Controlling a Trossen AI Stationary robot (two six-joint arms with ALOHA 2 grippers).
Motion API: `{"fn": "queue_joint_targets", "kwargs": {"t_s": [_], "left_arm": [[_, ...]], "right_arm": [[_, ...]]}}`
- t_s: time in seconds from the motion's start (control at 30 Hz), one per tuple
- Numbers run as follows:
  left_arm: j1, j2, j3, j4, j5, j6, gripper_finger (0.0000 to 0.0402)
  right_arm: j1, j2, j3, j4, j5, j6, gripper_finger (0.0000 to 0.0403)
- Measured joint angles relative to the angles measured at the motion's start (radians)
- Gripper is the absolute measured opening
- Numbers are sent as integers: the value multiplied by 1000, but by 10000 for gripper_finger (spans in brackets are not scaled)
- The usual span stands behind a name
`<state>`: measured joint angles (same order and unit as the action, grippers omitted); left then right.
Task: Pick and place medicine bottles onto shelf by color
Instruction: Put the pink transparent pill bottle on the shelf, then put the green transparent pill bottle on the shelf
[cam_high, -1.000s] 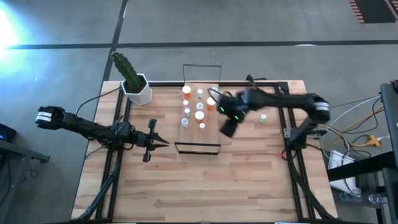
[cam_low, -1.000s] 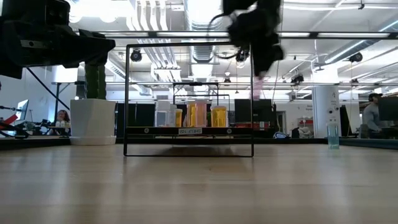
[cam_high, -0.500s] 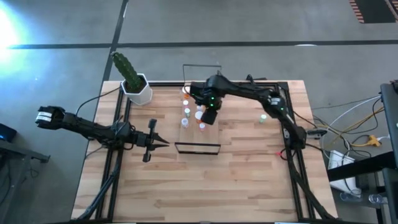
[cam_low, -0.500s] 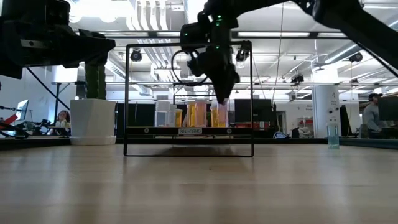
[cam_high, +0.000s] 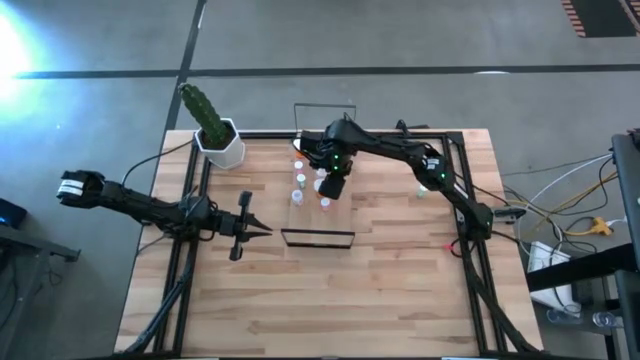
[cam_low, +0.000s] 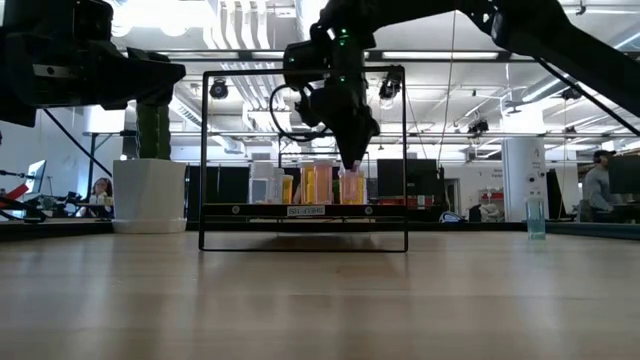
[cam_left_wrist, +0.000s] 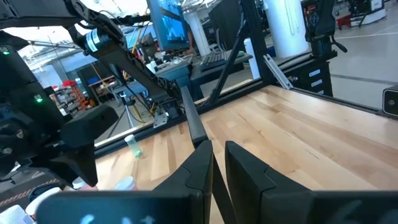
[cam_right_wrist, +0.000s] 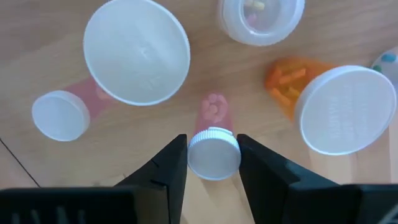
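My right gripper (cam_high: 333, 187) reaches over the shelf (cam_high: 342, 217), a light-wood board with a black wire frame, and is shut on a small pink medicine bottle (cam_right_wrist: 214, 118) with a white cap. Around it on the board stand a wide-capped orange bottle (cam_right_wrist: 137, 53), another small pink bottle (cam_right_wrist: 60, 115), another orange one (cam_right_wrist: 339, 109) and a clear one (cam_right_wrist: 261, 18). The low view shows the row of bottles (cam_low: 310, 185) under the gripper (cam_low: 352, 165). A green bottle (cam_high: 423, 189) stands on the table, right of the shelf. My left gripper (cam_high: 262, 230) waits, shut, left of the shelf. My right gripper pinches the small pink bottle by its white cap (cam_right_wrist: 214, 154), one finger on each side. The fingers (cam_right_wrist: 171, 165) come from above, pointing down. The bottle hangs upright below them, its base at the shelf board; whether it rests there I cannot tell.
A white pot with a cactus (cam_high: 218, 140) stands at the table's far left corner. The black frame (cam_low: 303, 155) rises at the shelf's near end. The table's near half (cam_high: 320, 290) is bare wood. People sit in the room beyond the table.
My right gripper has carried the pink bottle from the shelf's right side toward the table's left, over the board. It has come down among the standing bottles, so the bottle now sits level with them. Most of the travel came first, then a slow lowering.
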<state>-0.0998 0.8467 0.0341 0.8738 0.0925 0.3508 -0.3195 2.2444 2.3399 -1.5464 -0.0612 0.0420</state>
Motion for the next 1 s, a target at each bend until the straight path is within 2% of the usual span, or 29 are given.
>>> {"fn": "queue_joint_targets", "kwargs": {"t_s": [0.43, 0.67, 0.87, 1.0], "left_arm": [[0, 0, 0, 0, 0, 0, 24], [0, 0, 0, 0, 0, 0, 24], [0, 0, 0, 0, 0, 0, 24], [0, 0, 0, 0, 0, -2, 24]], "right_arm": [[0, 0, -49, 10, -25, -2, 171], [0, -13, -11, 18, -17, -17, 211], [7, -96, -8, -30, -10, 6, 223], [21, -218, -131, -22, 73, 48, 205]]}}
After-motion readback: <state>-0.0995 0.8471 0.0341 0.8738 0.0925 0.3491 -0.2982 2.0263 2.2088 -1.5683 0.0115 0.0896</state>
